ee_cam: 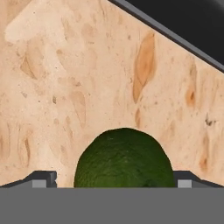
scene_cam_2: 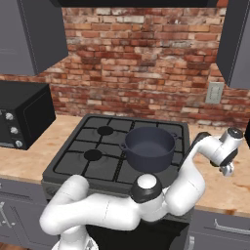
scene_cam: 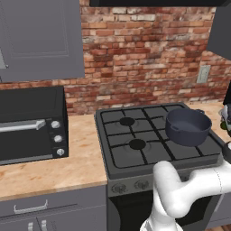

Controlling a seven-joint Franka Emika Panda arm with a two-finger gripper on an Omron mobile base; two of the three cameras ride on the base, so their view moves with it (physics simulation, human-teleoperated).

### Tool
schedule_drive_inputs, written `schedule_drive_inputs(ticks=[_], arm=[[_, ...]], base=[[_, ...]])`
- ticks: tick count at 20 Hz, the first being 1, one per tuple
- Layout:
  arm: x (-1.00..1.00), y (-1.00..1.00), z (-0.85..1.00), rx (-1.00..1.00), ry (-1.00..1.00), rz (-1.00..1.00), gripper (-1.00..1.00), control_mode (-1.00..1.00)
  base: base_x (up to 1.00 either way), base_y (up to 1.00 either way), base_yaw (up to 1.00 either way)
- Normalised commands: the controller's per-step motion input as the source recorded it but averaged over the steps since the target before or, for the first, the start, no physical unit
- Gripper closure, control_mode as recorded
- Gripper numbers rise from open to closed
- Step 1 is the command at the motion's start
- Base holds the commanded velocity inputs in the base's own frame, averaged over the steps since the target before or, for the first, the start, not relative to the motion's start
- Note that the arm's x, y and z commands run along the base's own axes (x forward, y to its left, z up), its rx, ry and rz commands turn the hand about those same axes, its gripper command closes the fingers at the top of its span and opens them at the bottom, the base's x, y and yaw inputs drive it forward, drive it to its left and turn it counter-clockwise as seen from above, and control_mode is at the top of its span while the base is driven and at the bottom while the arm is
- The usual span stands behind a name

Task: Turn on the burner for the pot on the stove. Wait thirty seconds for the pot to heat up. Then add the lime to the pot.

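Lime [ee_cam: 124, 158] on counter [ee_cam: 78, 78], centred between wide-open gripper [ee_cam: 116, 180] fingertips [ee_cam: 43, 178]; dark appliance [ee_cam: 192, 22] edge beyond.

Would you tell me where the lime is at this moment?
In the hand view the lime lies on the beige countertop, directly between the open gripper's fingertips, near an appliance's dark edge.

No readable text, label or number appears anywhere.
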Motion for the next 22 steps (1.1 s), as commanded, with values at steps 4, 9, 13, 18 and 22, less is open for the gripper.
schedule_drive_inputs(ticks=[4, 9, 13, 18, 22], arm=[[0.21, 0.0, -0.39, 0.0, 0.0, 0.0, 1.0, -1.0], [0.12, -0.18, -0.32, 0.03, 0.0, 0.0, 1.0, -1.0], [0.09, -0.37, -0.28, 0.05, 0.0, 0.0, 1.0, -1.0], [-0.09, -0.31, -0.06, 0.04, -0.04, 0.0, 1.0, -1.0], [-0.82, 0.62, -0.61, 0.02, -0.11, 0.0, 1.0, -1.0]], base=[[0.0, 0.0, 0.0], [0.0, 0.0, 0.0], [0.0, 0.0, 0.0], [0.0, 0.0, 0.0], [0.0, 0.0, 0.0]])
